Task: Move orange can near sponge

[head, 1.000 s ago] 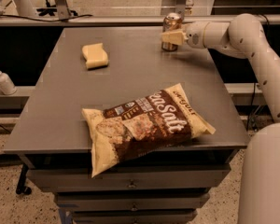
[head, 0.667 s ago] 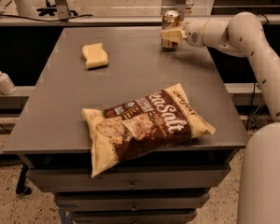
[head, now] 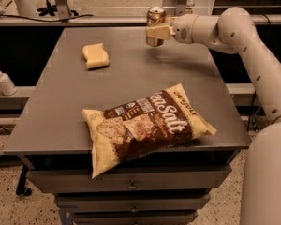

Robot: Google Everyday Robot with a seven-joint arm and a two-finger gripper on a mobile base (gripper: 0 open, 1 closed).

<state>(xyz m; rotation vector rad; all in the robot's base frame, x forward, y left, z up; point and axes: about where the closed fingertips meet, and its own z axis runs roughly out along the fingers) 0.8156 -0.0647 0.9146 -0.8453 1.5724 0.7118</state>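
I have the gripper [head: 155, 32] at the far edge of the bench [head: 131, 78], its jaws closed around the orange can [head: 155, 17]. The can is upright and seems lifted just clear of the surface, though from this angle I can't be sure. So the grasp is done. The sponge [head: 95, 56] lies well apart from it. By my judgement, I have yet to carry the can across and set it down beside the sponge. The chip bag [head: 145, 125] lies nearer the front, off that path.
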